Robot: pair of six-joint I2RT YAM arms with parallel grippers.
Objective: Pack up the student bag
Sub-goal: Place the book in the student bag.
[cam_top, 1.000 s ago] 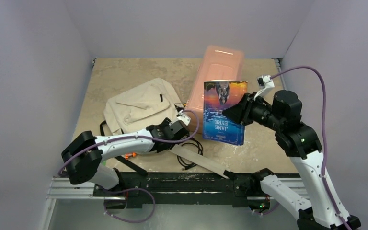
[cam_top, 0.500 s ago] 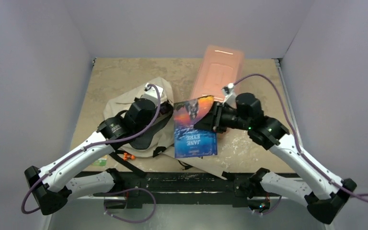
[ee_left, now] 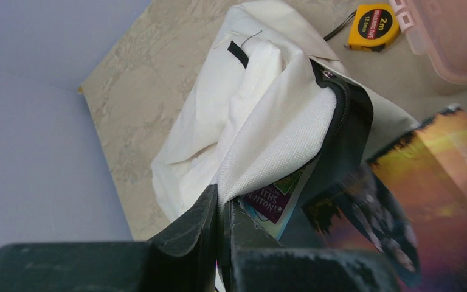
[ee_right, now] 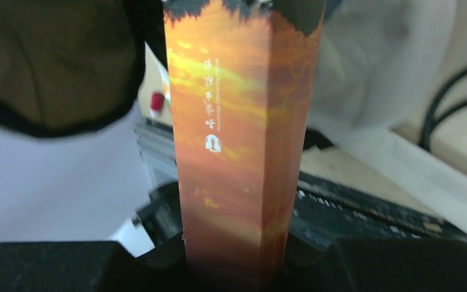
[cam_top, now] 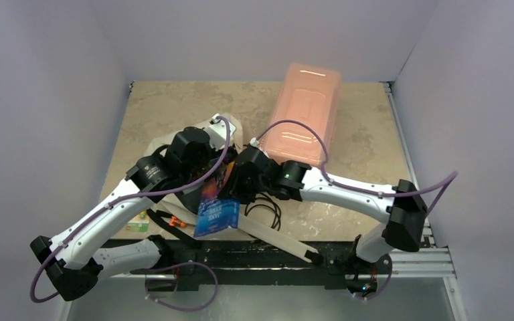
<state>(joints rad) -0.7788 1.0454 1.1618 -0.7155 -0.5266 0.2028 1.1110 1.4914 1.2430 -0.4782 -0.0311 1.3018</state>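
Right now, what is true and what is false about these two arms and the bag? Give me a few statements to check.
1. The left gripper is shut on the student bag's fabric edge. True.
2. The pink box is inside the bag. False: the pink box sits on the table, outside it.
3. The right gripper holds a book. True.
4. An arm grips the yellow tape measure. False: the tape measure lies loose on the table.

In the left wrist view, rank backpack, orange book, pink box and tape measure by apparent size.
1. backpack
2. orange book, close to the camera and cropped
3. pink box, only a corner in frame, so unsure
4. tape measure
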